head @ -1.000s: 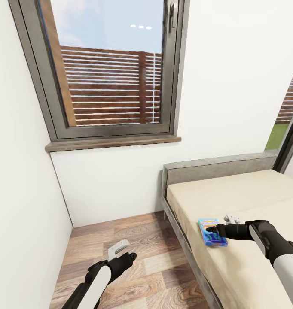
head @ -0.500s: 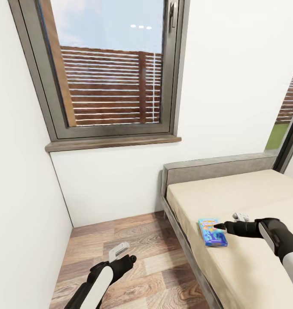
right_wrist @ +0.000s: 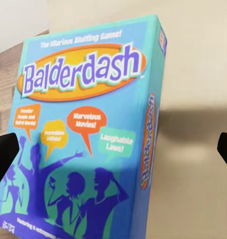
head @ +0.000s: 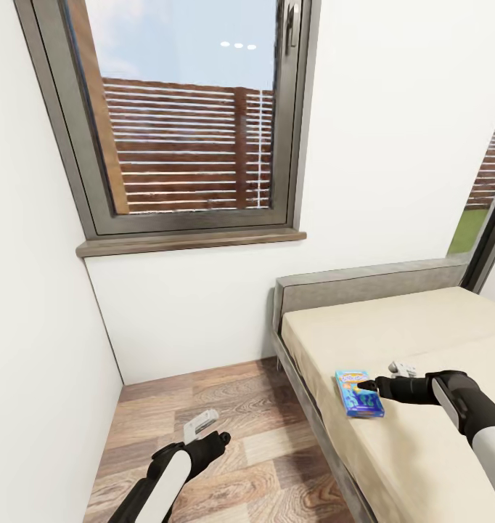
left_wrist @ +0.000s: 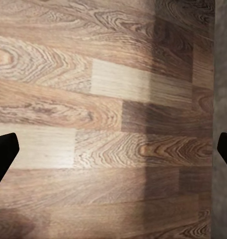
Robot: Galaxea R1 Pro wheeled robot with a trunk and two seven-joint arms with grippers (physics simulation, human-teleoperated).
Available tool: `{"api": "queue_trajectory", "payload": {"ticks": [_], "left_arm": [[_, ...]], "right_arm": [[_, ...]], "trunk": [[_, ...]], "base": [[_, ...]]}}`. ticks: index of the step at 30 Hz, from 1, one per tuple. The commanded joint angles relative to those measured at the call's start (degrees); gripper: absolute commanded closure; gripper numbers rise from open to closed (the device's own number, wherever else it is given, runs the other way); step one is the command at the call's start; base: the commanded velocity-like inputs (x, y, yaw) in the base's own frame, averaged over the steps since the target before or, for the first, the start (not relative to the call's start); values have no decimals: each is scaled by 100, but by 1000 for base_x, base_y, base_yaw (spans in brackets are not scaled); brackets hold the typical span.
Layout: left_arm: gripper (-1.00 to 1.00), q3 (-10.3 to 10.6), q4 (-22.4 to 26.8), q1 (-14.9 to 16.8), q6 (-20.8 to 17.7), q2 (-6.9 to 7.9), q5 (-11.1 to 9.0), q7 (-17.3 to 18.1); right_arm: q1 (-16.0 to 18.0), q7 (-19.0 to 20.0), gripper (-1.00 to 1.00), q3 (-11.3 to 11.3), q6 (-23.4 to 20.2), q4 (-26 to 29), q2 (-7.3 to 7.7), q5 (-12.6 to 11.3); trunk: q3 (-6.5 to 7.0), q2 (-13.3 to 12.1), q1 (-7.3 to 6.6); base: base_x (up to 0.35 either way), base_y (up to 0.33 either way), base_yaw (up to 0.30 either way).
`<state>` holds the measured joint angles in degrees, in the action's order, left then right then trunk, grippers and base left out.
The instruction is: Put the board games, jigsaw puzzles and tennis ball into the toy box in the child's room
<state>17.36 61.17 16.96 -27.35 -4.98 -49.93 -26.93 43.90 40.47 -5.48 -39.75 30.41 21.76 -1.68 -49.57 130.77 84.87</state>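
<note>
A: Item one, right end effector [head: 384, 378]?
B: Fingers spread wide, nothing held. It hangs over the bed, just beside the near edge of the Balderdash board game [head: 359, 393]; whether it touches the box cannot be told.

A: Item two, left end effector [head: 201, 423]?
B: Low over the floor. In the left wrist view its dark fingertips [left_wrist: 3, 154] sit at opposite edges of the frame, so it is fully open and empty.

A: The game box itself?
B: Flat rectangular carton, turquoise, with an orange oval bearing the purple title, coloured speech bubbles and purple silhouettes of people [right_wrist: 88, 144]. It lies flat on the mattress, near the bed's floor-side edge.

A: Surface and room?
B: Bed [head: 422, 327] with a beige mattress and grey upholstered frame; wood-plank floor [head: 240, 428]; white walls; grey-framed window [head: 182, 109] over a brown sill, slatted fence outside.
</note>
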Motion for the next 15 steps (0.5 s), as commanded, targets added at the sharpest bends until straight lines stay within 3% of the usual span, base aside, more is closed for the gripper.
{"api": "queue_trajectory", "payload": {"ticks": [1,8,15], "left_arm": [[-100,8,9,3,-3,1,-58,-54],[-100,7,9,3,-5,6,-57,-60],[-100,-9,-93,89,154,-126,-60,0]], "right_arm": [[3,8,-100,-18,-45,4,-1,-16],[5,9,-100,-21,-46,6,0,-17],[-90,-20,-100,-228,-57,125,-18,-30]], "trunk": [[-6,3,-1],[-6,3,-1],[-6,3,-1]], "base": [[0,0,0],[0,0,0],[0,0,0]]}}
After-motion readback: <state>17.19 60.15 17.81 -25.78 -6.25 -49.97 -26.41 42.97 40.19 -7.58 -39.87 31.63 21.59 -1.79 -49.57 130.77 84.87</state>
